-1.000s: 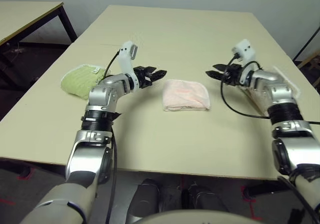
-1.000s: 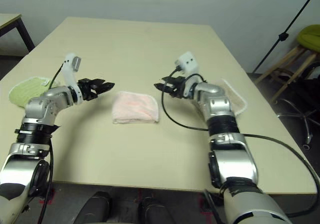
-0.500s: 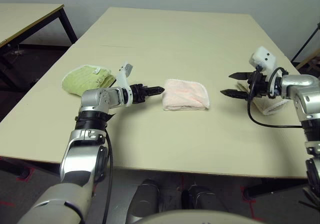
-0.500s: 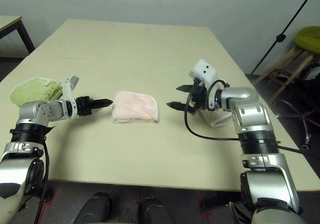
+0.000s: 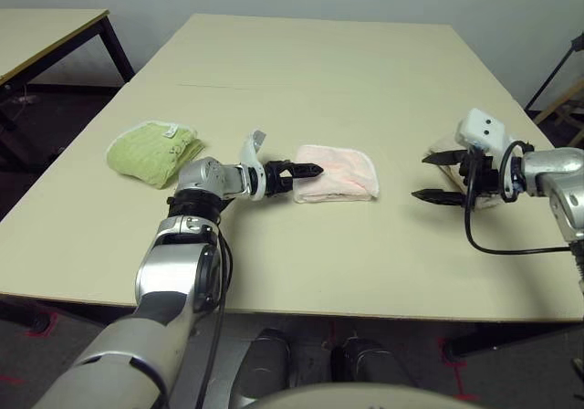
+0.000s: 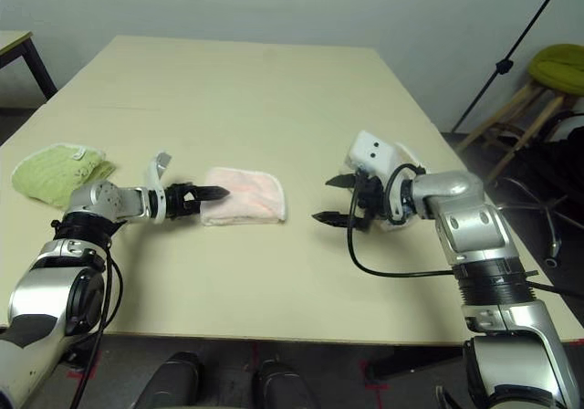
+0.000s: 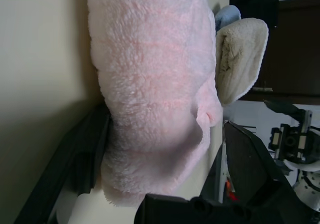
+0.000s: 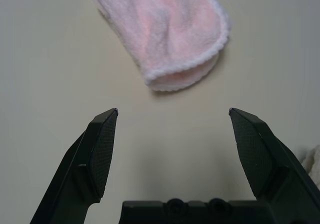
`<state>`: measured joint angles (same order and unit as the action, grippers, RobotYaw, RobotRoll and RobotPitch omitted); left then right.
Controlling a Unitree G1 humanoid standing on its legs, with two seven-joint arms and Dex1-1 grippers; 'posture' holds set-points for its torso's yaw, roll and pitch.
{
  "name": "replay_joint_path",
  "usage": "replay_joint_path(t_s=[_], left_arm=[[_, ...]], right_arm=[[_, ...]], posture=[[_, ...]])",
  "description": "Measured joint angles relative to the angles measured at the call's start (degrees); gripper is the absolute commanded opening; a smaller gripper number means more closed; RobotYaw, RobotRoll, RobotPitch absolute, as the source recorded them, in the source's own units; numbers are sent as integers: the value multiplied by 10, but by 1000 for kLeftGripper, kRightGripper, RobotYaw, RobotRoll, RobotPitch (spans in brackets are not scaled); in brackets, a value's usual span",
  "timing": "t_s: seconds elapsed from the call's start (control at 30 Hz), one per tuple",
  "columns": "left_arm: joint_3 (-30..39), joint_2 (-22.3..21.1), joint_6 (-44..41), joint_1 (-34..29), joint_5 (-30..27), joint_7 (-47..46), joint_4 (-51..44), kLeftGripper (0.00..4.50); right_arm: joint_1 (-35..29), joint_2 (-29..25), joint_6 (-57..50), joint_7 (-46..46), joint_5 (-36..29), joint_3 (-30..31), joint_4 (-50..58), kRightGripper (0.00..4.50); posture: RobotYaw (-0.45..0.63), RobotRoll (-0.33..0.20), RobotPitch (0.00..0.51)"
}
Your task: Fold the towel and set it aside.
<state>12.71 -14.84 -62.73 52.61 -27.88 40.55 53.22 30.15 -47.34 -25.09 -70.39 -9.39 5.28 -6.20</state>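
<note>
The towel (image 5: 342, 172) is a pale pink folded bundle with white scalloped edging, lying flat in the middle of the table (image 5: 319, 71). My left gripper (image 5: 306, 173) lies low on the table at the towel's left end. It is open, and in the left wrist view its fingers (image 7: 85, 154) stand on either side of the towel (image 7: 155, 84). My right gripper (image 5: 422, 177) hovers open a short way to the right of the towel, holding nothing. Its wrist view shows the towel (image 8: 170, 29) ahead of its spread fingers (image 8: 100, 149).
A folded light-green towel (image 5: 151, 149) lies on the table's left side. A folded beige towel (image 5: 444, 144) sits behind my right gripper near the right edge. Another table (image 5: 46, 26) stands at the far left, and a stool (image 6: 557, 67) at the far right.
My left gripper has come down to the table and slid right up to the towel's left end. My right gripper has drawn back rightward, away from the towel, and now sits slightly lower.
</note>
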Motion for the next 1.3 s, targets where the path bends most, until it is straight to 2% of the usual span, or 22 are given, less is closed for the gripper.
replay_joint_path(t_s=[0.1,0.37,0.47,0.5,0.7,0.77,0.9,1.0,1.2,1.3], left_arm=[[-1,5,0,1,1,5,12,3883],[5,20,4,0,2,7,21,1250],[24,24,4,-2,-13,7,-1,237],[33,26,4,-2,-21,7,-16,20],[87,29,21,-5,-59,-35,-105,20],[108,18,46,-5,-66,-54,-134,20],[156,-46,93,-3,-80,-82,-182,20],[183,-112,135,-1,-81,-92,-189,20],[202,-204,230,-13,-67,-93,-146,20],[214,-229,261,-39,-62,-94,-128,20]], right_arm=[[-1,0,0,0,0,7,7,4500],[-1,11,0,0,-3,12,15,4500],[0,17,0,2,-4,12,15,4500],[0,21,0,3,-7,12,15,4500],[14,39,-2,8,-13,13,13,4500],[25,43,-2,9,-13,13,10,4500],[30,46,0,13,-13,15,-2,4500],[35,53,3,15,-12,22,-13,4500],[52,68,20,23,-11,25,-25,4500],[53,68,21,24,-11,25,-34,4500]], posture=[[45,0,73],[54,0,75],[63,0,75],[67,0,75],[78,0,75],[86,0,75],[102,0,74],[111,0,73],[119,0,67],[119,0,67]])
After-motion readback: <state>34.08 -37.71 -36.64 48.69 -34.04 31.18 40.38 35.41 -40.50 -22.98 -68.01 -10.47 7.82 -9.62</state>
